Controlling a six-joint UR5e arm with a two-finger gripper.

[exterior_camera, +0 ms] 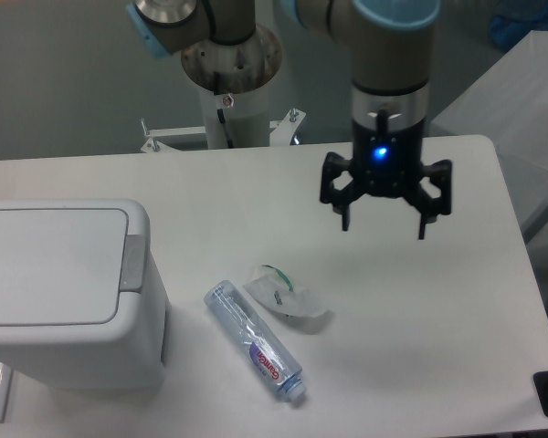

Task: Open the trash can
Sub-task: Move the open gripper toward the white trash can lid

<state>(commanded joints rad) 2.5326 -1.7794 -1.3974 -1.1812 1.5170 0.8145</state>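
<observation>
You're looking at task not started yet: trash can (59, 292) lid lying flat, closed, grey push tab (133, 263) untouched. Gripper (384, 224) hanging w/ jaws spread, holding nothing, above bench (256, 182). Can sitting well left of gripper, lower in frame; bottle (254, 341) & crumpled wrapper (285, 293) lying between. Reach + tab press remaining.

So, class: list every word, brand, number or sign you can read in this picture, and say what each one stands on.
Clear plastic bottle: a red and blue label with lettering, too blurred to read.
Crumpled wrapper: green marks, not readable.
Trash can: no text seen.
Gripper: a blue light on the body above it, no text seen.
</observation>
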